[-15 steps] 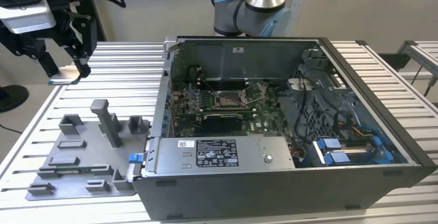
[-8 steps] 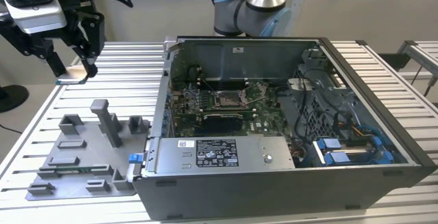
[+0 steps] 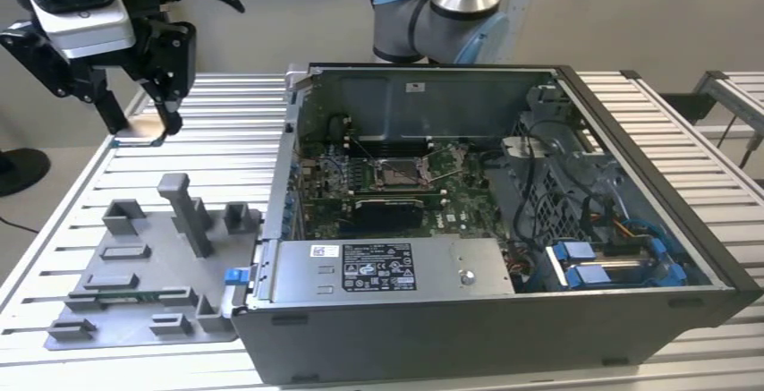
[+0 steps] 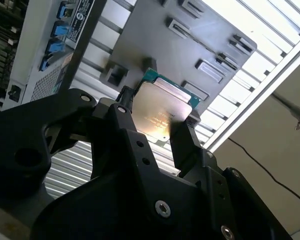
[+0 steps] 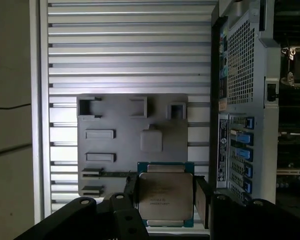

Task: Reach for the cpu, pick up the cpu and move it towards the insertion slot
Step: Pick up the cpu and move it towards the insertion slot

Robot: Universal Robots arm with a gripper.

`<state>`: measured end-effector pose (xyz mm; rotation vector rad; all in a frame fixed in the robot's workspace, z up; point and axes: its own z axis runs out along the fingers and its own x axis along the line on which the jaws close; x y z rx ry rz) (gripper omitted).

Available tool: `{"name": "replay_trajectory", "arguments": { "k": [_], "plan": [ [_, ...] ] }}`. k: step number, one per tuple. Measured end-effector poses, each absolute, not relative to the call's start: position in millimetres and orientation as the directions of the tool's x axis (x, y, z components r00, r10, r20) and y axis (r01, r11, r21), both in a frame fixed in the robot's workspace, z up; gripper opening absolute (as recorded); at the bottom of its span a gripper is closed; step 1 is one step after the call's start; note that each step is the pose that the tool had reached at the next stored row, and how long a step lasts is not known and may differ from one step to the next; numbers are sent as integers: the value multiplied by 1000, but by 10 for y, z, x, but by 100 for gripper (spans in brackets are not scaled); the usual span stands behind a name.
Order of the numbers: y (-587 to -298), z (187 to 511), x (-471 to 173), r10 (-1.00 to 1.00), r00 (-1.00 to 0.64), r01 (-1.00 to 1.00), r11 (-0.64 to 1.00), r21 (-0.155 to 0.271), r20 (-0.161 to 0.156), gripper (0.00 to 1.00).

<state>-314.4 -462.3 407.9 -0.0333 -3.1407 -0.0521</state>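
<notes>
My gripper [image 3: 143, 130] hangs above the slatted table at the exterior view's left, well outside the computer case. It is shut on the cpu [image 3: 146, 128], a thin square chip with a pale silvery top. In both wrist views the cpu [image 5: 165, 194] [image 4: 162, 112] sits flat between the two black fingers [image 5: 130, 192], which press on opposite edges of it, high above the grey tray. The insertion slot [image 3: 400, 174], a square socket with a shiny metal frame, lies on the motherboard inside the open case, far to the exterior view's right of the gripper.
A grey plastic tray [image 3: 131, 275] [image 5: 130, 112] with recesses and upright posts lies on the table beside the case. The open computer case [image 3: 502, 230] has raised walls around the motherboard. The arm's base [image 3: 436, 15] stands behind the case.
</notes>
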Motion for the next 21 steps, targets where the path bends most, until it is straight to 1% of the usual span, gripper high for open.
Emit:
{"name": "replay_trajectory", "arguments": {
  "k": [21],
  "plan": [
    [-4623,4079,-2868,21,-1000,21,999,33,1,0]
  ]
}}
